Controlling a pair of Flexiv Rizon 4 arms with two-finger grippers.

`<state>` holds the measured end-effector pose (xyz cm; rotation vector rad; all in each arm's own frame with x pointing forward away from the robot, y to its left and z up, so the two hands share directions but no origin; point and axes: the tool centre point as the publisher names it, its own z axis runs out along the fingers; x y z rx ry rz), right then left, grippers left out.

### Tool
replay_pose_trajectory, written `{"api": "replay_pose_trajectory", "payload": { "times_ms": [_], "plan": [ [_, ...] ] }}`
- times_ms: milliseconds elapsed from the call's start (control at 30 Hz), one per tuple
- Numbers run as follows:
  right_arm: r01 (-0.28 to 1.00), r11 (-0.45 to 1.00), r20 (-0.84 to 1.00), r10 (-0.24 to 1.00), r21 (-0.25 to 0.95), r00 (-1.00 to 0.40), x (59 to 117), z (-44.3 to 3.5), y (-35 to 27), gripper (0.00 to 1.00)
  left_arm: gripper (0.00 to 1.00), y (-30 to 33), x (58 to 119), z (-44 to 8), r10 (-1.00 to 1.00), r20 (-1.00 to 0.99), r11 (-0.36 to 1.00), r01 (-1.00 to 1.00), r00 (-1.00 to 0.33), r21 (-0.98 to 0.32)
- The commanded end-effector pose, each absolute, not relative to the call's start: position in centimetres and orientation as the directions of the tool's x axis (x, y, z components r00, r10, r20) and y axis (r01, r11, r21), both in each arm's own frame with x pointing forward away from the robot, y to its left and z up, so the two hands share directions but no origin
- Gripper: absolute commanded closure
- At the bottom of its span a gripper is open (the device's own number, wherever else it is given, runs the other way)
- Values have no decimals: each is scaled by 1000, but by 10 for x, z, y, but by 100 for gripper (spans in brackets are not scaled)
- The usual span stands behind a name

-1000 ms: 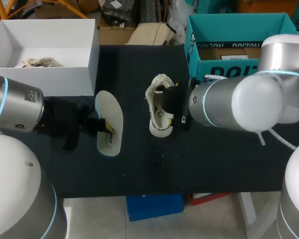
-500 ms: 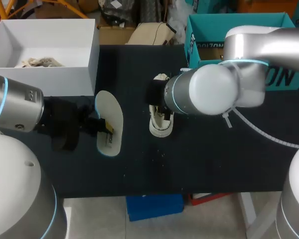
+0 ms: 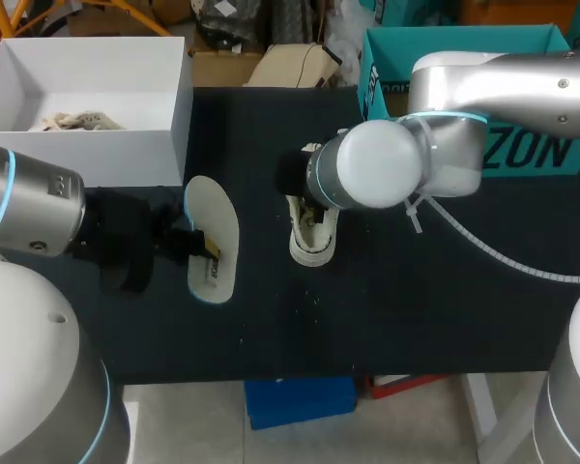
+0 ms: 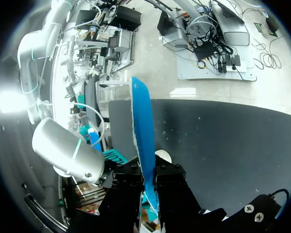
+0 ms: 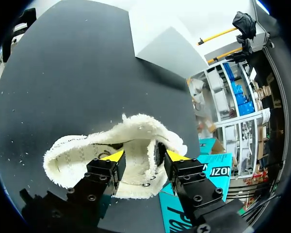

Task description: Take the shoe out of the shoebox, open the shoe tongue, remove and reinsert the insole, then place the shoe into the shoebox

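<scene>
Leftmost, a white shoebox stands at the back corner of the black counter, with something pale and crumpled inside that I cannot make out. Just in front of it, my left arm comes in low from the side, and the left hand is clamped on the insole. From above, the insole is white with a blue rim and stretches away from the hand toward the shoebox. In the left wrist view it stands on edge, blue side showing, pinched between the two fingers. The shoe, off-white, rests on the counter near the middle, apart from the insole. My right arm reaches across above its back part. In the right wrist view the right hand is spread, with part of the shoe's upper between the yellow tips. A teal box stands at the back right.
</scene>
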<state>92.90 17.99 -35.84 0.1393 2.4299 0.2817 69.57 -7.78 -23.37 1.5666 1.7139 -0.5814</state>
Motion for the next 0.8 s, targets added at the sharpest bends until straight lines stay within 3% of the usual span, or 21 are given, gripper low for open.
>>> {"api": "replay_pose_trajectory", "payload": {
  "times_ms": [33,400,533,567,633,800],
  "plan": [
    [31,967,-621,187,254,-761,931,-368,176,51,100,-77,695,-234,647,-762,155,977,11,146],
    [21,974,-635,163,226,-755,939,-365,160,56,100,-77,695,-234,647,-762,155,977,11,146],
    [14,980,-646,143,200,-750,942,-361,154,78,100,-77,695,-234,647,-762,155,977,11,146],
    [11,982,-650,134,190,-748,944,-360,153,88,100,-77,695,-234,647,-762,155,977,11,146],
    [9,983,-655,127,181,-745,945,-358,152,100,100,-77,695,-234,647,-762,155,977,11,146],
    [-1,987,-663,108,162,-741,948,-354,154,100,100,-77,695,-234,647,-762,155,977,11,146]
  ]
}}
